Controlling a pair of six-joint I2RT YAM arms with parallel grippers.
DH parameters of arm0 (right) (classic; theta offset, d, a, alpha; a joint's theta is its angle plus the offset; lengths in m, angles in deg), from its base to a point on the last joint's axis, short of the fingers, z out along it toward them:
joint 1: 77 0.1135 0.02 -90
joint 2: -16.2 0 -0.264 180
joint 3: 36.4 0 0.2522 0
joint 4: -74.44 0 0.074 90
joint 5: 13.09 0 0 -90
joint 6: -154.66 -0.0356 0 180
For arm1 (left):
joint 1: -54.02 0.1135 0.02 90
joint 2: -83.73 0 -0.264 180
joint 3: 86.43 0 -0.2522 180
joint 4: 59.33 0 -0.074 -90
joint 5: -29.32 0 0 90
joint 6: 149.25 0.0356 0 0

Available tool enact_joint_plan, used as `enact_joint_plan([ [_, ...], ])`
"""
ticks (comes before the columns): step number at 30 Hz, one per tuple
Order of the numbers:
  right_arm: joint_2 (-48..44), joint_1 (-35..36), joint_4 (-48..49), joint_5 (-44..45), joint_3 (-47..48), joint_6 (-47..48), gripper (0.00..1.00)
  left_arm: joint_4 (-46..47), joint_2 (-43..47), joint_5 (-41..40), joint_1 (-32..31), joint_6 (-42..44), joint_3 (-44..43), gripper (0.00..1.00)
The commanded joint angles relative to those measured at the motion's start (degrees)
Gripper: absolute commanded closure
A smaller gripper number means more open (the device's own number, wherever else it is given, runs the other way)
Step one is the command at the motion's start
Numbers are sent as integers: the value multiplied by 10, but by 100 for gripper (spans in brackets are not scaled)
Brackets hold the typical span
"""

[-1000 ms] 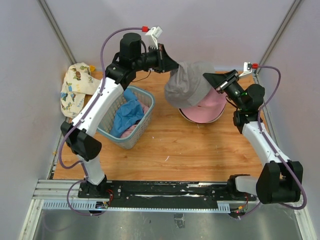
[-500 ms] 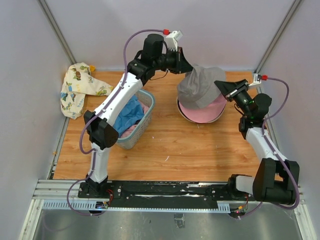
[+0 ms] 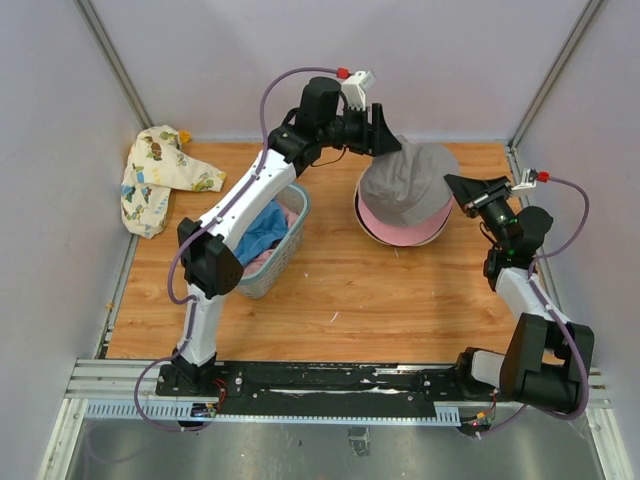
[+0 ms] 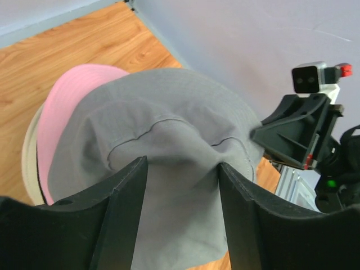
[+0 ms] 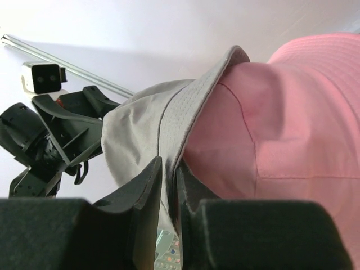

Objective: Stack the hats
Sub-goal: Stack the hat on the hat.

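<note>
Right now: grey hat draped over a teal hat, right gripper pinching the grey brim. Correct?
No. Under the grey hat lies a pink hat, not a teal one; the left wrist view shows it. The right gripper does pinch the grey brim.

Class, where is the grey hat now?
In the top view the grey hat sits on the pink hat, right of centre on the table, its brim pinched by the right gripper.
</note>
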Motion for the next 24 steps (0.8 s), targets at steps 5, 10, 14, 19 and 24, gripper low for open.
enact_joint_plan([
  [5, 0, -30, 77, -16, -34, -26, 83, 73, 77, -69, 25, -36, 118, 38],
  [10, 28, -32, 105, -20, -35, -33, 85, 147, 117, -65, 39, -63, 207, 38],
  [14, 56, -32, 171, -31, -31, -72, 85, 166, 105, -31, 38, -71, 197, 39],
  [19, 30, -32, 136, -35, -20, -58, 73, 160, 79, 0, 26, -59, 157, 43],
  [24, 4, -31, 76, -40, -3, -36, 53, 152, 60, 17, 12, -52, 127, 45],
])
